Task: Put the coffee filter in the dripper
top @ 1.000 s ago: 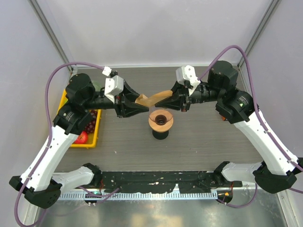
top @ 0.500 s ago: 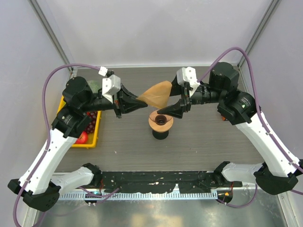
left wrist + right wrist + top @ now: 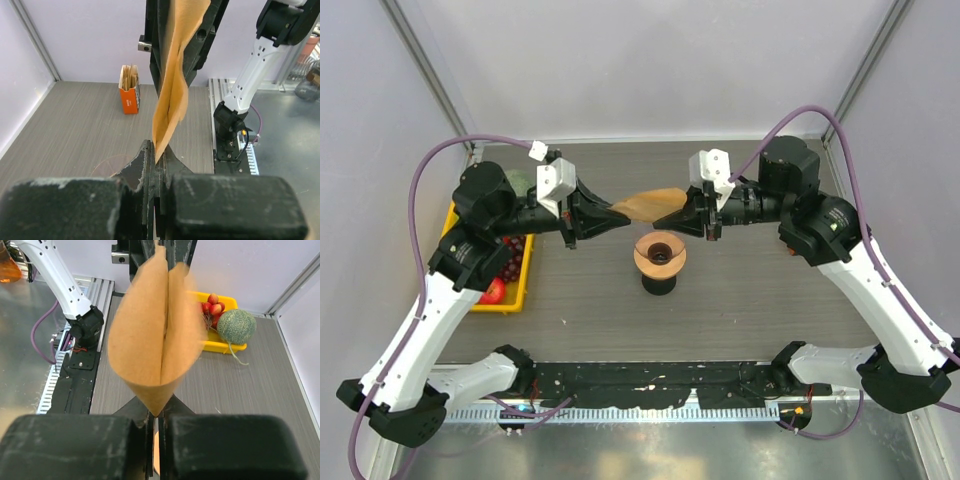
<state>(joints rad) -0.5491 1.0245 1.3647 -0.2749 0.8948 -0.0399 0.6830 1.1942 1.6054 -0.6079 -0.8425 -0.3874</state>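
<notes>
Aloft, my left gripper (image 3: 613, 210) and right gripper (image 3: 665, 215) each clamp an opposite end of the coffee filter (image 3: 645, 203), stretched at frame centre just above the dripper (image 3: 660, 255). I judge the paper wants a gentle spread, tip turned down over the dark hole, one side letting go late. A yellow tray (image 3: 524, 280) of fruit (image 3: 492, 291) sits at left, well apart; only my own grippers crowd the rim.
</notes>
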